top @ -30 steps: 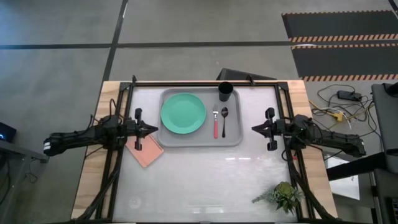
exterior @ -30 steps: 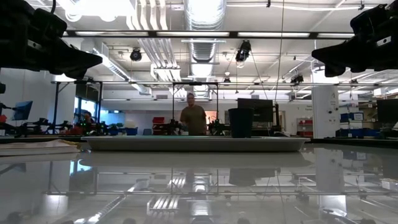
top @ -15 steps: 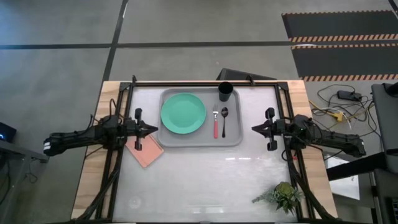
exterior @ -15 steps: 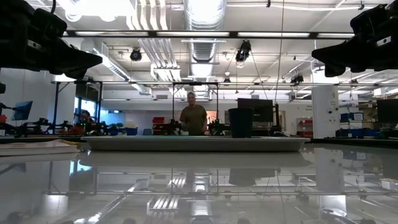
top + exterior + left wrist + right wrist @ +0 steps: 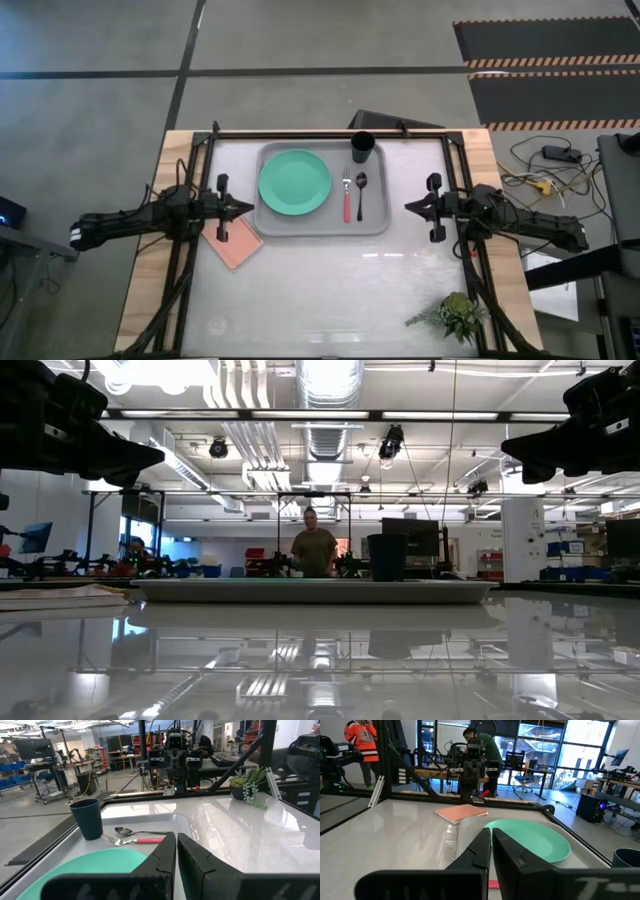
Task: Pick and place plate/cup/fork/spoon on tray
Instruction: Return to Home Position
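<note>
The light grey tray lies at the table's far middle. On it rest the mint-green plate, the pink-handled fork, the dark spoon and the black cup, upright at the tray's far right corner. My left gripper is shut and empty, in the air left of the tray. My right gripper is shut and empty, in the air right of the tray. The left wrist view shows the cup, fork and spoon.
A salmon-pink square pad lies left of the tray, below my left gripper. A small green plant stands at the near right. A dark frame runs along the table's far edge. A person stands in the room beyond.
</note>
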